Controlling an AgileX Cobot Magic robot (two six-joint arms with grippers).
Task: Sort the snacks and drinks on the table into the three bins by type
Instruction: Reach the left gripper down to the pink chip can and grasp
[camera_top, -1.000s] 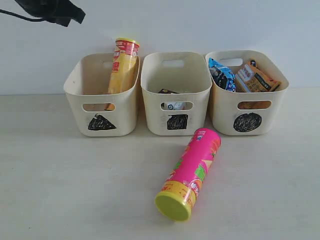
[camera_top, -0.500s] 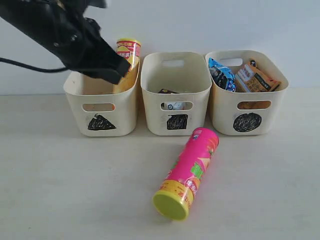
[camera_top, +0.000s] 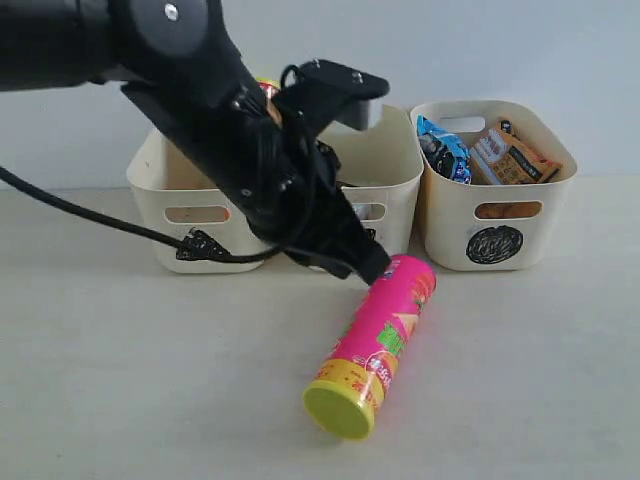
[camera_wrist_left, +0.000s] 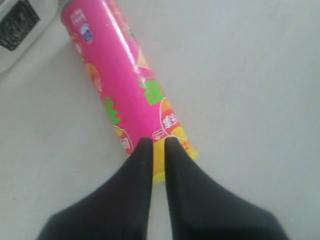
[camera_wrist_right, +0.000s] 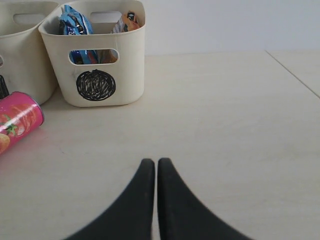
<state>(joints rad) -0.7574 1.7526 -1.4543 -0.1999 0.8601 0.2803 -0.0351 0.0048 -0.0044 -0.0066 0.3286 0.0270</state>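
At the left of the exterior view stands the triangle bin (camera_top: 150, 190), its black mark partly crossed by a cable. Only a sliver of the yellow chip tube (camera_top: 265, 88) shows above it, behind the arm. The black left arm (camera_top: 200, 110) sweeps down from the upper left corner to the middle of the frame and covers much of the square bin (camera_top: 395, 165), so I cannot make out what lies in it.

The left end effector (camera_top: 375, 270) ends just at the far, pink end of the pink chip tube (camera_top: 380, 335). From here I cannot tell whether they touch. In the left wrist view its fingers (camera_wrist_left: 142, 155) are drawn close, with only a thin slit between them and nothing held.

The pink chip tube lies on its side on the table (camera_top: 120, 380), in front of the square bin. It runs slantwise, with its yellow lid toward the lower middle of the frame.

At the right, the circle bin (camera_top: 450, 215) holds the blue bag (camera_top: 445, 150) and the orange bag (camera_top: 510, 155), both poking above the rim.

The right end effector (camera_wrist_right: 156, 162) shows only in its own wrist view. It is pressed closed and empty over bare table, well apart from the circle bin.
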